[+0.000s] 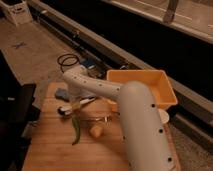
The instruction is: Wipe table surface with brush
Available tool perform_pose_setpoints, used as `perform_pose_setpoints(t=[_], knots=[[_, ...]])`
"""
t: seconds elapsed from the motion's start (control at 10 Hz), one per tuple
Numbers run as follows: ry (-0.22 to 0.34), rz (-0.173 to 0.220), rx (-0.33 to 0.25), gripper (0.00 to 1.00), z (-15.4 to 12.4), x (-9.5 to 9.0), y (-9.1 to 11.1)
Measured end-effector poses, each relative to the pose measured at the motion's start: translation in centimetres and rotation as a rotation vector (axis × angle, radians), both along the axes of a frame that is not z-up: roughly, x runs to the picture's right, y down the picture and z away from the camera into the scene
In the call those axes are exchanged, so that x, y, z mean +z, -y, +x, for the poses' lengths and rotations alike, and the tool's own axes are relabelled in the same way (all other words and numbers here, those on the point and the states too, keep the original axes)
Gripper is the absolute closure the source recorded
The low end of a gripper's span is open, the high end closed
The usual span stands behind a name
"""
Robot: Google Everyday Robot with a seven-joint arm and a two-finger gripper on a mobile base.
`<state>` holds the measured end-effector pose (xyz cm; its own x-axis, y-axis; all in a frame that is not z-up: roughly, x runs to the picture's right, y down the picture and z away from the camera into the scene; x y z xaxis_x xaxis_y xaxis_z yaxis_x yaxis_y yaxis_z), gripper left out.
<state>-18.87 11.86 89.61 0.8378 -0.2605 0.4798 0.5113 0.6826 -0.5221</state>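
The gripper (76, 103) sits low over the left-middle of the table (50, 150), at the end of the white arm (135, 125) that reaches in from the lower right. Its fingers are closed tight around the handle of the brush (88, 102), which seems to be in their hold, though the contact is hard to make out. The brush lies flat, its dark head pointing left and its pale handle running right. Gripping mid-handle would keep the bristles low for sweeping.

The blue-grey sponge (61, 93) lies just behind it. A green pod (76, 131), a small yellowish lump (96, 131) and a thin metal utensil (98, 118) lie nearer the front, in the way of wiping there. The orange bin (167, 97) stands at the right edge.

No labels or writing can be read.
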Motion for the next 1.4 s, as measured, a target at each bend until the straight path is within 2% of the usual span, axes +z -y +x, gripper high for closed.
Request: perform_pose_setpoints(t=[0.1, 0.4, 0.6, 0.8, 0.9, 1.1, 1.2, 1.3, 1.4], knots=[[-0.014, 0.005, 0.002, 1.00, 0.3, -1.0, -0.6], [-0.040, 0.003, 0.013, 1.00, 1.1, -2.1, -1.5], [-0.058, -0.003, 0.033, 1.00, 1.9, -1.9, -1.5], [-0.070, -0.004, 0.069, 1.00, 3.0, -0.8, -0.6], [-0.064, 0.002, 0.082, 1.00, 3.0, -0.2, 0.1], [-0.031, 0.020, 0.099, 1.00, 1.5, 0.4, 1.1], [0.000, 0.025, 0.110, 1.00, 0.2, 0.2, 1.2], [0.045, 0.016, 0.124, 1.00, -1.2, -0.2, 0.8], [0.067, 0.008, 0.129, 1.00, -1.9, -0.8, 0.5]])
